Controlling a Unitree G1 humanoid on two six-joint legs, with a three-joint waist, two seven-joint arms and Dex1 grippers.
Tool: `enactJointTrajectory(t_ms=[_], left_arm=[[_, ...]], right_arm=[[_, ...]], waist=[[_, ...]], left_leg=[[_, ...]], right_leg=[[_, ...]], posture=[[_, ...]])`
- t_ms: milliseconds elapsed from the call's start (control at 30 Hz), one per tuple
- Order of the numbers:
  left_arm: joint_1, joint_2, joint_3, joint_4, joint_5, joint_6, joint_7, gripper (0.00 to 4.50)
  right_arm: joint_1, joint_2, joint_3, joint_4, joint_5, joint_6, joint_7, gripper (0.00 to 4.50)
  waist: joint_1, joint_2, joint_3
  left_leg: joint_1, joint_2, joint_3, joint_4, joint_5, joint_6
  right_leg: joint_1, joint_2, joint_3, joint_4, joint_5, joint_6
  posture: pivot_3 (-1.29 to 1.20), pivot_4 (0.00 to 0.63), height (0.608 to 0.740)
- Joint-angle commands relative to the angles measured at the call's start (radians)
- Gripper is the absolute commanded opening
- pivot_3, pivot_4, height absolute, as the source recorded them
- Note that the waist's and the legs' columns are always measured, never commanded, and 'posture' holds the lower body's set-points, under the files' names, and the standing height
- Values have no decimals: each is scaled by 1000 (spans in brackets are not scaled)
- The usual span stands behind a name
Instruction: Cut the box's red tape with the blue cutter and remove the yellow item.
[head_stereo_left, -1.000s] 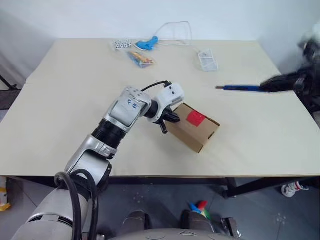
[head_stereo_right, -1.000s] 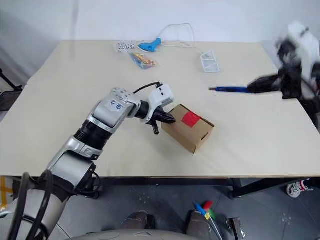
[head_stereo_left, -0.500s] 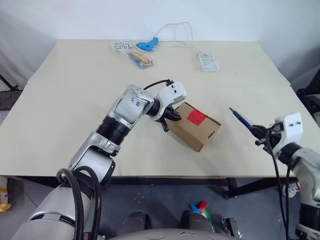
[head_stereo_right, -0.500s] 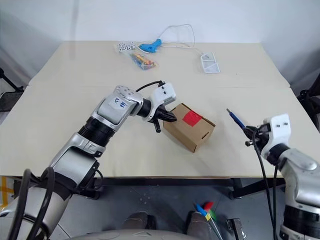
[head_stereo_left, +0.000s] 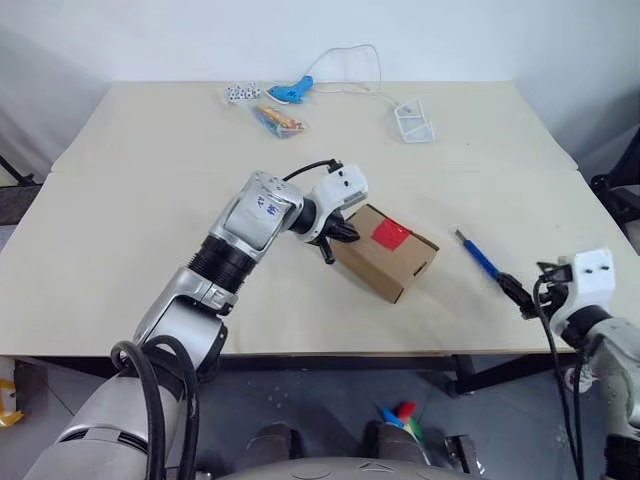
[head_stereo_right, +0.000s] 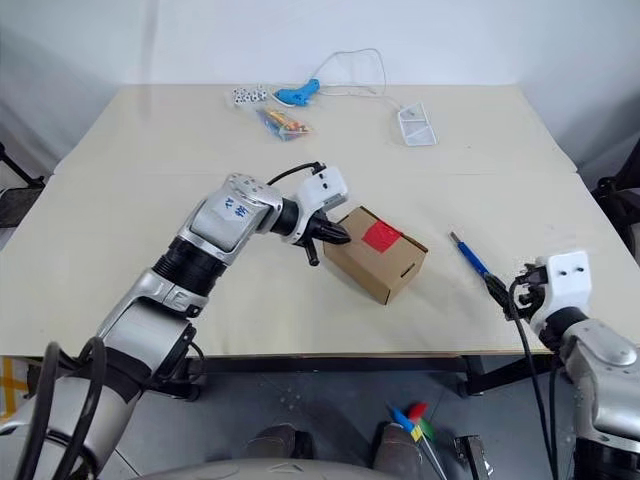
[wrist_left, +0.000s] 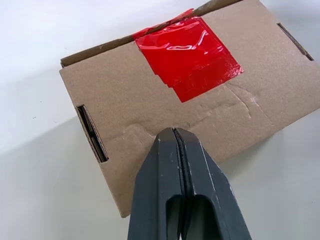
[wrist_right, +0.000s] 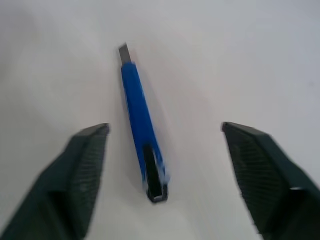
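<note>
**Cutter lies free on the table between the spread right claw's fingers**

The blue cutter (head_stereo_left: 478, 251) lies flat on the table (head_stereo_left: 130, 200), well to the right of the box (head_stereo_left: 385, 252) and apart from it. Its blade end points away toward the far side of the table. The right claw (wrist_right: 165, 165) sits just behind the cutter's near end with its two fingers spread wide, one on each side of the handle. Neither finger touches it, so the cutter is not gripped.

The box stands near the middle of the table, turned at an angle, flaps shut. The red tape (wrist_left: 186, 52) is stuck over the top seam of the box and looks slit along the seam. The left claw (wrist_left: 177, 137) is closed, its two fingers pressed together with nothing between them. Its tip rests against the box's top panel, near the tape, on the box's left end.
</note>
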Motion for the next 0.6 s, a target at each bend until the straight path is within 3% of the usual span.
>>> enactJointTrajectory(t_ms=[33,167,267,467,600], left_arm=[[35,33,-4,16,33,43,20,0],[26,68,49,-20,5,56,3,0],[3,100,97,-33,-20,72,-12,0],[-47,179,155,-80,-88,154,-83,0],[-62,215,204,-88,-136,230,-98,0]], right_arm=[[-104,-90,2,-73,47,60,16,4438],[-328,-172,114,33,61,135,60,4438],[-467,-210,254,147,39,154,135,3829],[-714,-205,514,459,-72,59,295,1717],[-848,-143,626,686,-155,-61,372,274]], waist=[[-2,1,0],[-25,2,2],[-29,-1,3],[-32,-1,9],[-25,0,9]], left_leg=[[0,0,0,0,0,0],[2,0,4,-1,1,1],[1,2,3,-5,1,-1],[-2,-3,7,-9,2,-1],[-15,-4,11,-7,2,-2]], right_leg=[[0,0,0,0,0,0],[-2,0,4,1,1,0],[-3,1,2,1,0,-1],[-9,2,1,-1,0,0],[-19,2,-3,1,1,1]], posture=[[0,150,740],[0,150,740],[0,150,740],[0,150,740],[0,150,740]])
